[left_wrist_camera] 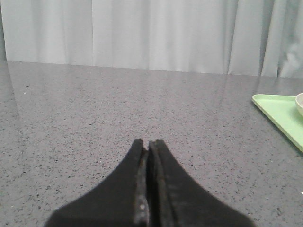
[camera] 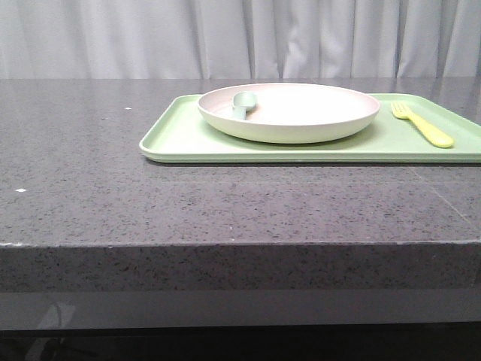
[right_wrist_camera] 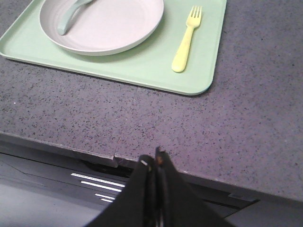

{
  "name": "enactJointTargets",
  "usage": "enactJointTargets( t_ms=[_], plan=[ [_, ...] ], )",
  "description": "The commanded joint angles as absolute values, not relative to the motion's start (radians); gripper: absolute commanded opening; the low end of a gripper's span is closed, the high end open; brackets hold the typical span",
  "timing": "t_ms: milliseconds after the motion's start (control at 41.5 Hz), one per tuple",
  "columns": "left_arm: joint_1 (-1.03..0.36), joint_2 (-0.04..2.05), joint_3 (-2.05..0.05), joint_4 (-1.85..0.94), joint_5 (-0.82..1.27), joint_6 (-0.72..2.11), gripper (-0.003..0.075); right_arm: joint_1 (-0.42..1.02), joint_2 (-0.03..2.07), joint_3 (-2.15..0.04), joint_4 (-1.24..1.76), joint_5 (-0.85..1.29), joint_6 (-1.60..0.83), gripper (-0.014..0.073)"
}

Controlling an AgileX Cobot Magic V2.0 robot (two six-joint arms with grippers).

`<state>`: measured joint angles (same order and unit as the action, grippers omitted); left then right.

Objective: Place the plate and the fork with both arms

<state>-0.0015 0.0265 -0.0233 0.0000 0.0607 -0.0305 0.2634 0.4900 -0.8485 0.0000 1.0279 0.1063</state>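
We found no brand, label or legible writing on any item.

Counted: one tray (camera: 188,139), light green and rectangular, lying on the grey speckled tabletop (camera: 150,203); we took it as our landmark. One plate (camera: 301,113), off-white with a pinkish tint, sat on the tray, toward its left and middle. One spoon (camera: 242,103), pale teal, lay inside the plate at its left side. One fork (camera: 422,125), pale yellow, lay flat on the tray to the right of the plate and apart from it, tines pointing away from the robot.

Two tools: the left tool (left_wrist_camera: 148,142) hung over bare tabletop to the left of the tray, fingers pressed together on nothing; the right tool (right_wrist_camera: 152,161) hung at the tabletop's near edge, short of the tray, likewise closed and empty.

A pale curtain (camera: 240,37) stood behind the tray.
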Motion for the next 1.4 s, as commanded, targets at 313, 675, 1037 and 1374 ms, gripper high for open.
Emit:
enactJointTargets(
  t_ms=[313,675,1037,1374],
  plan=[
    [0.019,-0.029,0.01,-0.007,-0.086,-0.043,-0.002,0.261,0.494,-0.871,-0.019,0.965,0.109,-0.0068],
    [0.019,-0.029,0.01,-0.007,-0.088,-0.043,-0.002,0.261,0.494,-0.871,-0.019,0.966,0.109,-0.0068],
    [-0.015,-0.029,0.01,-0.007,-0.088,-0.043,-0.002,0.261,0.494,-0.871,-0.019,0.966,0.109,-0.0068],
    [-0.015,-0.027,0.01,-0.007,-0.088,-0.043,-0.002,0.225,0.454,-0.825,-0.037,0.929,0.108,-0.0068]
  ],
)
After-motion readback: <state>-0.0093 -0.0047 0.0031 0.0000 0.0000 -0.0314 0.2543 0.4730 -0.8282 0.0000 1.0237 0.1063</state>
